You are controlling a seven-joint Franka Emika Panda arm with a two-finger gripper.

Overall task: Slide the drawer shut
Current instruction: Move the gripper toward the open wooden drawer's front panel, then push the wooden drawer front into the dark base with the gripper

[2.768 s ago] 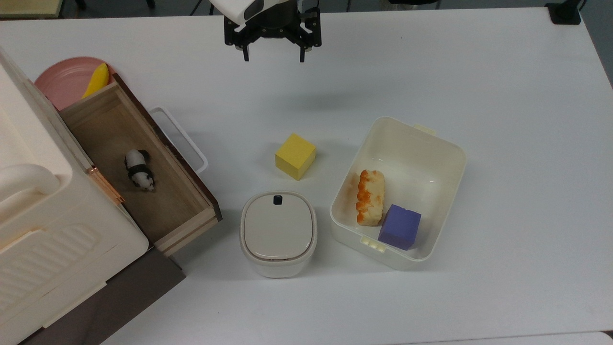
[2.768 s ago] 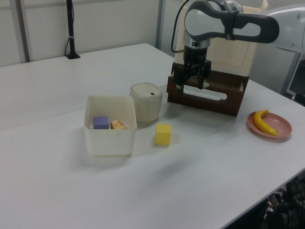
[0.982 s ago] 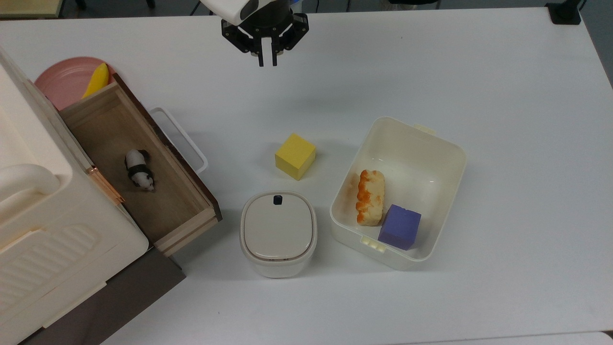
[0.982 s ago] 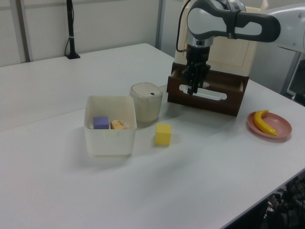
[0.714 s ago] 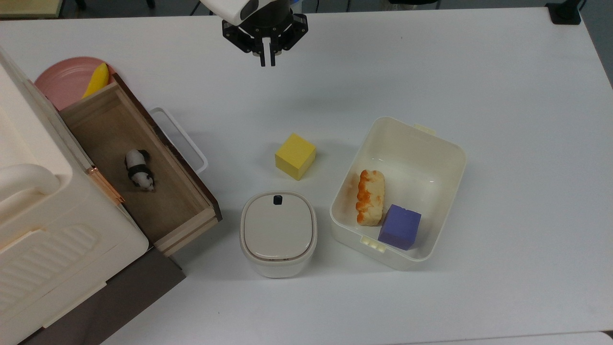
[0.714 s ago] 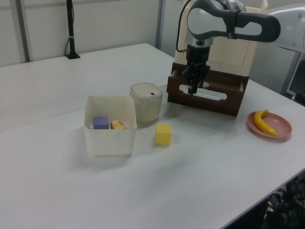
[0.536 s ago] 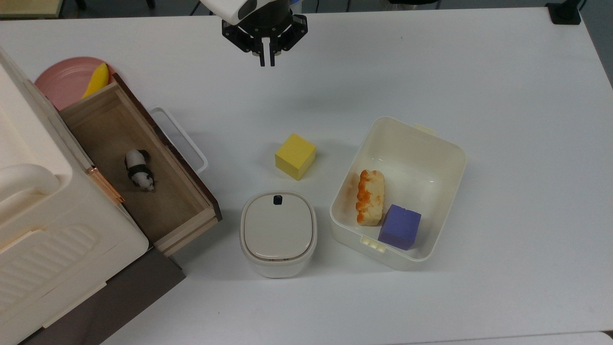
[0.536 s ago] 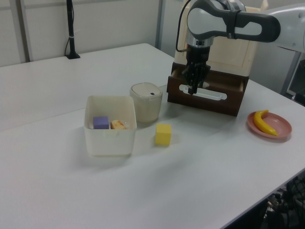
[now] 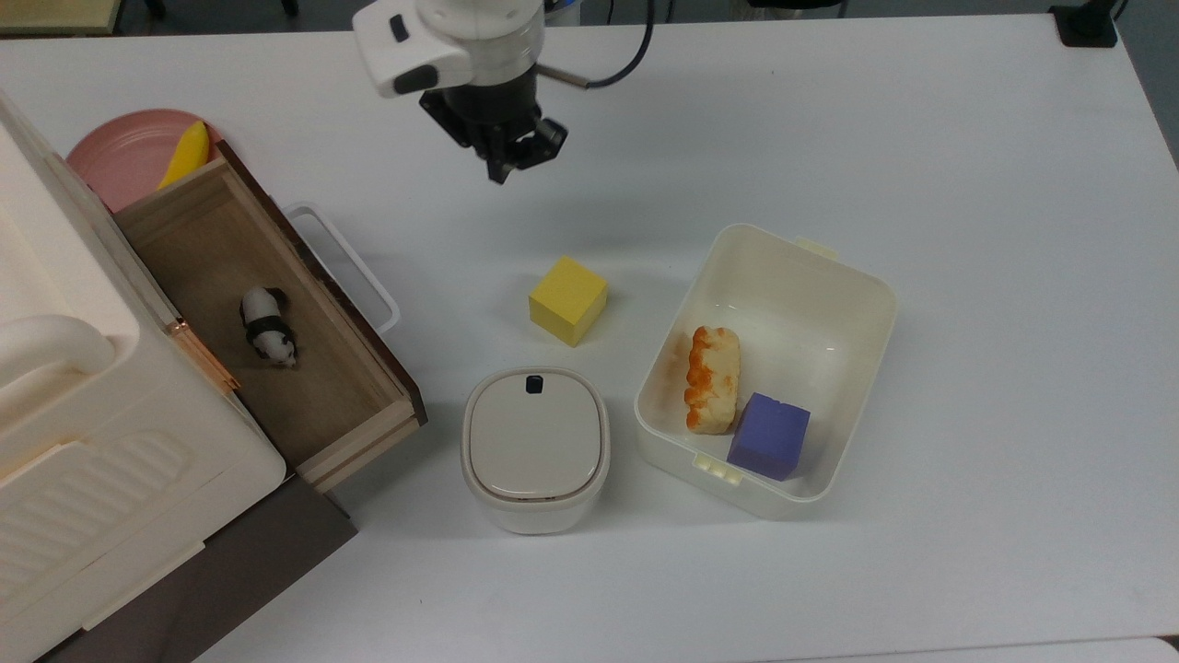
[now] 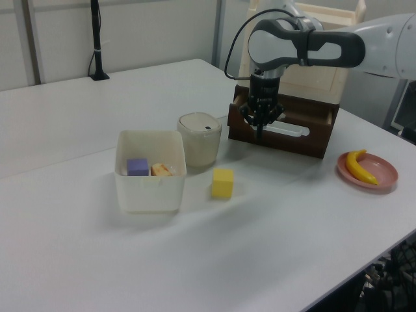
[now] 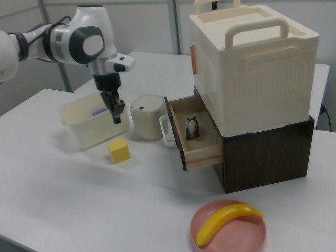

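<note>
End effector (image 9: 502, 172): fingers pressed together, holding nothing, upper middle of the top view, above the counter (image 9: 921, 138).
Drawer (image 9: 267, 322): pulled open, left of the top view, toy panda (image 9: 268, 326) inside.

The drawer (image 9: 276, 331) is light wood with a dark brown front; the toy panda (image 9: 267, 325) inside is black-and-white; the desk (image 9: 921, 138) is white.

The arm (image 10: 305, 47) was glossy white with rounded links and dark grey joint bands. A black cable looped beside its wrist. Its tool (image 9: 502, 170) was black, below a white wrist housing.
</note>
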